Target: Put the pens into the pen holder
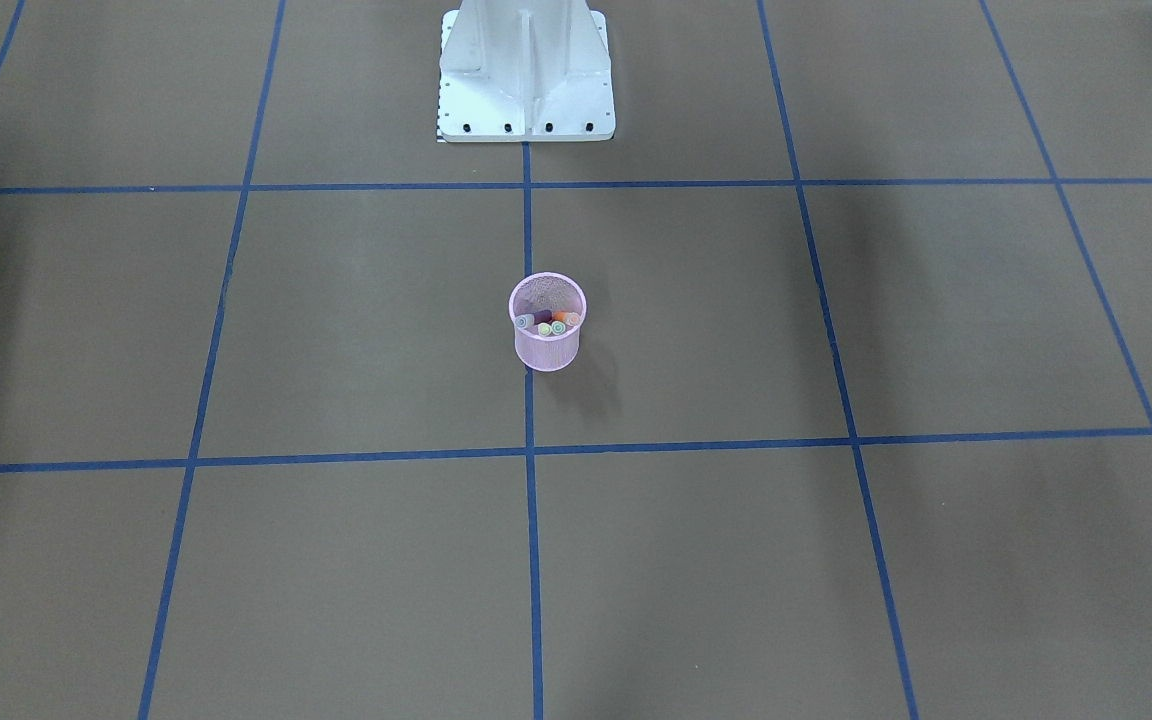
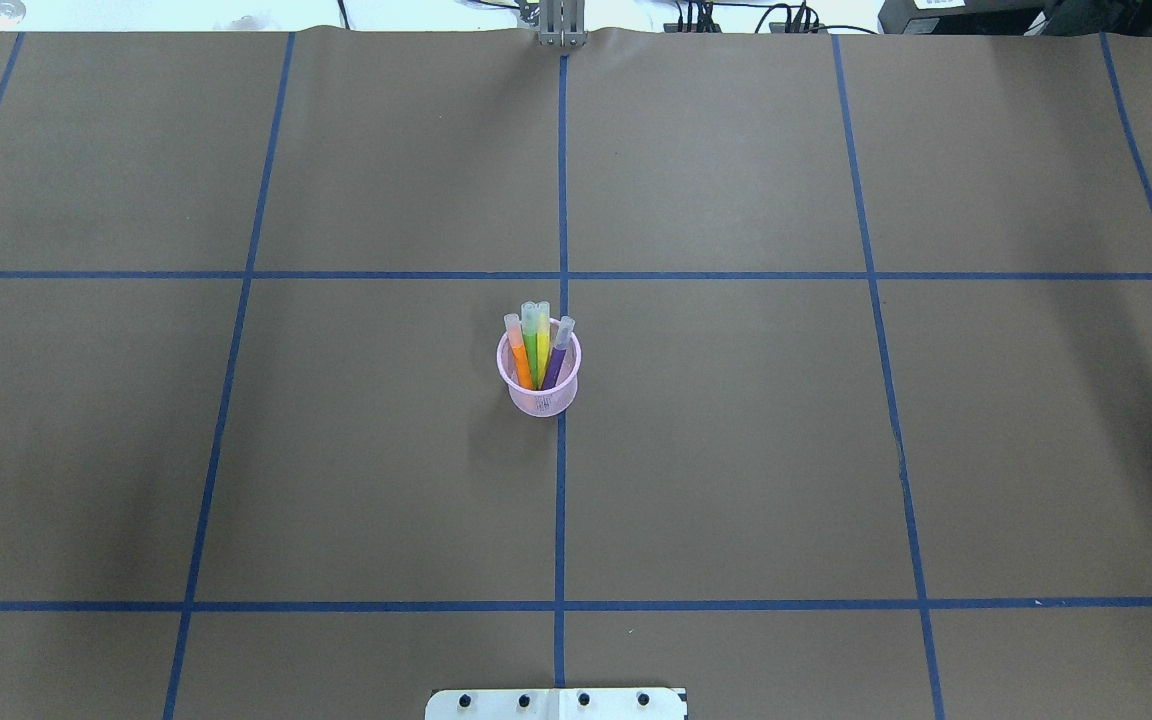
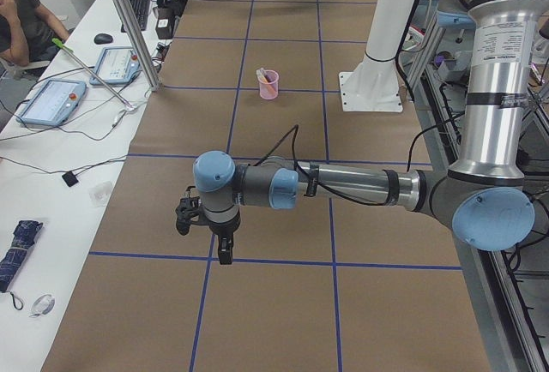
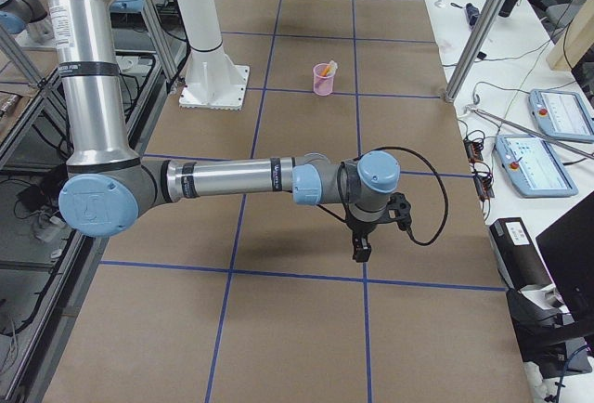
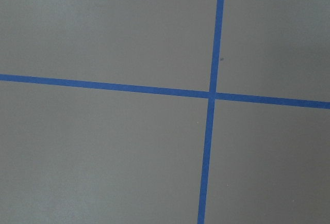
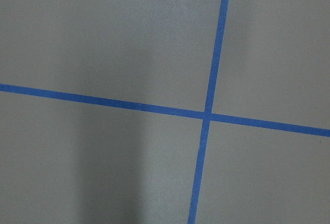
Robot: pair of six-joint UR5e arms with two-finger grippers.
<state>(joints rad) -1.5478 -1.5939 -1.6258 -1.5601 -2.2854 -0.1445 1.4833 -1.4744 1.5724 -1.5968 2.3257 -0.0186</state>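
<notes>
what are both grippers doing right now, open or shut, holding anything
left gripper: cannot be told, seen only from the side.
right gripper: cannot be told, seen only from the side.

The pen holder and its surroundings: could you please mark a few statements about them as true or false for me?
1. The pen holder stands upright on the table. True.
2. It holds four pens: the orange pen, the green pen, the yellow pen and the purple pen. True.
3. The purple pen lies flat on the table beside the holder. False: it stands inside the holder, leaning on the rim.
4. The left gripper hangs directly over the pen holder. False: it hangs far from the holder, with nothing under it but table.
</notes>
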